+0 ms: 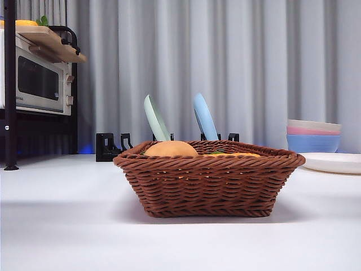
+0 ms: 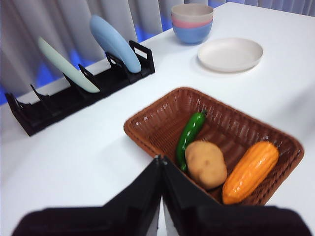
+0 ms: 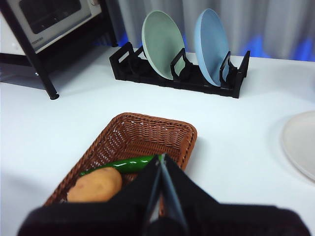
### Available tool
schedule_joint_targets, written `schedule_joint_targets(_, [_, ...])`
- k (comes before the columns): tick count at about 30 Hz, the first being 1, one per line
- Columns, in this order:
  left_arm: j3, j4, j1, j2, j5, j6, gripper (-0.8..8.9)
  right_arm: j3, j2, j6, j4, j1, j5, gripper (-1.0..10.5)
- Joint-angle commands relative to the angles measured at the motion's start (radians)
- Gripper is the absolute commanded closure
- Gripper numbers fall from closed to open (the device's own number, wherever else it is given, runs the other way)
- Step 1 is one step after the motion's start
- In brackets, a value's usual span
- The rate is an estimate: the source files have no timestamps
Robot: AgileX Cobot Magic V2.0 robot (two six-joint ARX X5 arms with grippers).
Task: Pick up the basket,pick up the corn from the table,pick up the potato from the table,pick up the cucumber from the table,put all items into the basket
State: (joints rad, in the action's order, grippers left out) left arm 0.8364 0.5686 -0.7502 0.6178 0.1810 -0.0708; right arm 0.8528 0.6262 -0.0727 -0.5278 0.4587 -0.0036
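Note:
The brown wicker basket (image 1: 208,183) (image 2: 162,115) (image 3: 147,130) stands on the white table (image 1: 67,226). Inside it lie the green cucumber (image 2: 189,135) (image 3: 125,164), the tan potato (image 2: 206,163) (image 3: 94,186) (image 1: 171,149) and the orange corn (image 2: 251,171), whose top just shows over the rim (image 1: 240,154). My left gripper (image 2: 161,160) is held up high, short of the basket, shut and holding nothing. My right gripper (image 3: 160,158) is held about as high, also shut and empty. Neither arm shows in the front view.
A black rack (image 1: 110,148) (image 3: 182,81) with a green plate (image 1: 156,118) and a blue plate (image 1: 205,117) stands behind the basket. Stacked bowls (image 1: 313,135) and a white plate (image 1: 333,162) sit at the right. A toaster oven (image 1: 36,79) on a shelf is at the left.

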Motion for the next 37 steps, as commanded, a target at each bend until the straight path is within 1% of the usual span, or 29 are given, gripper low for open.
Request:
schedule_joint_targets(1, [-0.094,-0.073,-0.003,-0.010,-0.006,-0.010,8.22,-0.077,-0.076,0.010,0.004,0.007,0.010,9.6])
schedule_joint_targets(3, [-0.115,-0.067,-0.003,-0.010,-0.010,0.004,8.21,-0.091,-0.095,-0.015,-0.014,0.007,0.011,9.6])
schedule_joint_targets(4, [-0.115,-0.043,-0.003,-0.005,-0.011,0.027,8.21,-0.091,-0.098,-0.046,-0.025,0.006,0.014,9.5])
schedule_joint_targets(6, [-0.115,-0.001,-0.003,0.004,-0.020,0.042,8.16,-0.091,-0.099,-0.100,-0.038,0.006,0.014,9.4])
schedule_joint_targets(11, [-0.115,0.071,-0.002,0.015,-0.025,0.042,8.16,-0.091,-0.096,-0.102,-0.042,0.007,0.008,9.4])
schedule_joint_targets(22, [-0.115,0.078,-0.009,0.001,-0.024,0.042,8.16,-0.091,-0.089,-0.101,-0.042,0.007,0.011,9.4])
schedule_joint_targets(23, [-0.115,0.085,-0.004,-0.018,-0.022,0.037,8.16,-0.091,-0.089,-0.102,-0.042,0.007,0.011,9.5])
schedule_joint_targets(24, [-0.115,0.085,0.004,-0.034,-0.020,0.013,8.16,-0.091,-0.090,-0.102,-0.042,0.007,0.011,9.4])
schedule_joint_targets(25, [-0.115,0.082,0.017,-0.052,-0.023,-0.009,8.16,-0.091,-0.090,-0.102,-0.042,0.007,0.011,9.4])
schedule_joint_targets(27, [-0.116,0.076,0.052,-0.095,-0.052,-0.004,8.16,-0.091,-0.090,-0.101,-0.042,0.007,0.011,9.4])
schedule_joint_targets(30, [-0.122,0.050,0.142,-0.171,-0.144,0.016,8.16,-0.091,-0.090,-0.101,-0.042,0.007,0.010,9.4])
schedule_joint_targets(33, [-0.160,-0.003,0.268,-0.253,-0.204,0.019,8.16,-0.091,-0.090,-0.101,-0.042,0.007,0.011,9.4])
schedule_joint_targets(37, [-0.255,-0.053,0.454,-0.349,-0.268,0.018,8.16,-0.091,-0.090,-0.102,-0.042,0.007,0.011,9.4])
